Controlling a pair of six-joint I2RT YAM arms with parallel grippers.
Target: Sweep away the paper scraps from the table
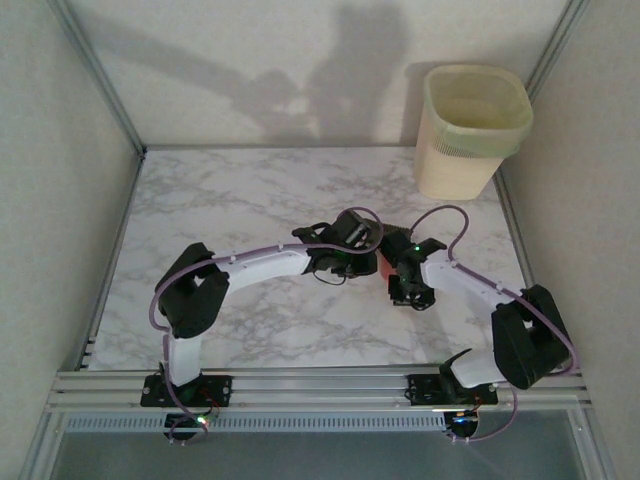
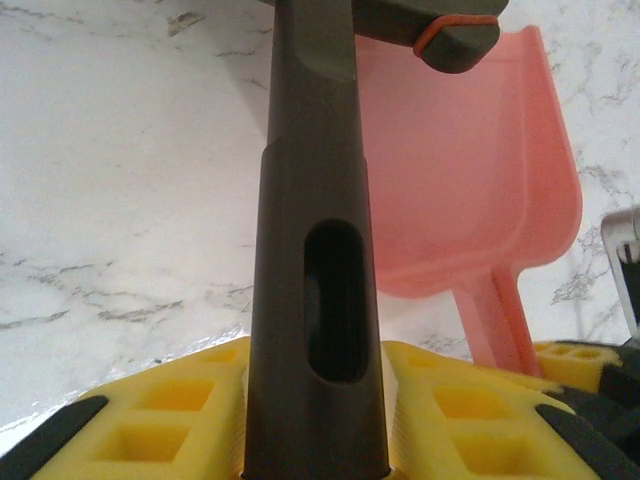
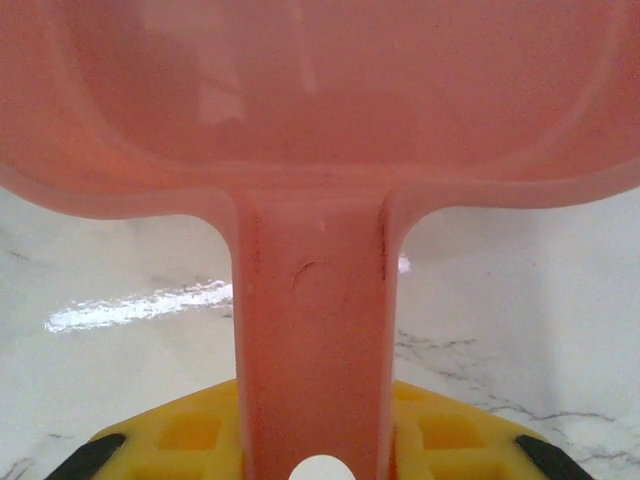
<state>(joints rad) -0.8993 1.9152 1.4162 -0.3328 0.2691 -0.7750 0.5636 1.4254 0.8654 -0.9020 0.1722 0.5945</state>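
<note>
While left end effector (image 2: 315,440) is clamping dark brown hand brush (image 2: 305,200), right end effector (image 3: 315,445) is gripping pink plastic dustpan (image 3: 320,120) mid-frame; likely sweeping step; paper scraps: spot unclear; next: brushing panward.

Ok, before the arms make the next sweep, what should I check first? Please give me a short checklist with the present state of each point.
1. Left gripper holds the hand brush: ok, the handle sits between the yellow pads.
2. Right gripper holds the pink dustpan: ok, clamped on its handle.
3. Dustpan close beside the brush: ok, just right of it in the left wrist view.
4. Dustpan front edge flat on the table: cannot tell.
5. Where the paper scraps lie: cannot tell.
6. Waste bin upright at the far right corner: ok.
</note>
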